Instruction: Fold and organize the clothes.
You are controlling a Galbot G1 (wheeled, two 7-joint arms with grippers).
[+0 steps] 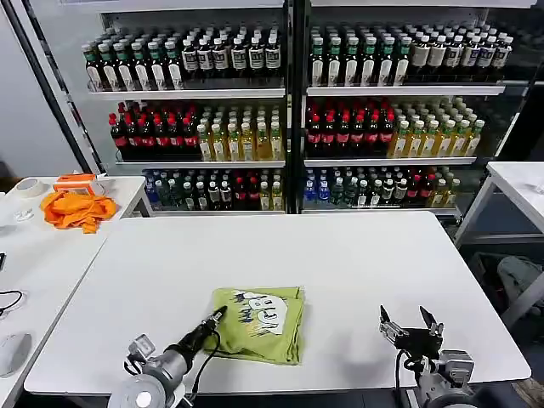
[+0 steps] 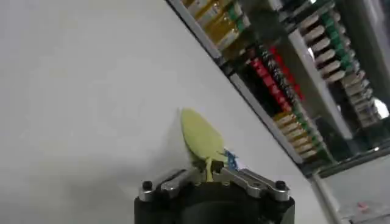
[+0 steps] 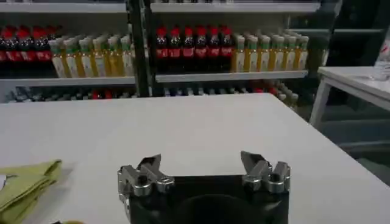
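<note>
Near the front edge of the white table [image 1: 357,255], the left gripper [image 1: 218,316] has its fingers pinched on the left edge of the lime-green cotton T-shirt [image 1: 259,323], a folded square lying print-up toward the front-left. The cloth runs rightward from those fingers, its longer side front to back. The right gripper [image 1: 408,325], fingers spread, hovers well apart at the front-right, so the left arm is nearer.

T-shirt [image 1: 259,325]: lime-green, folded into a compact rectangle
Print: white-and-black graphic, facing up
Position: white table, near front edge
</note>
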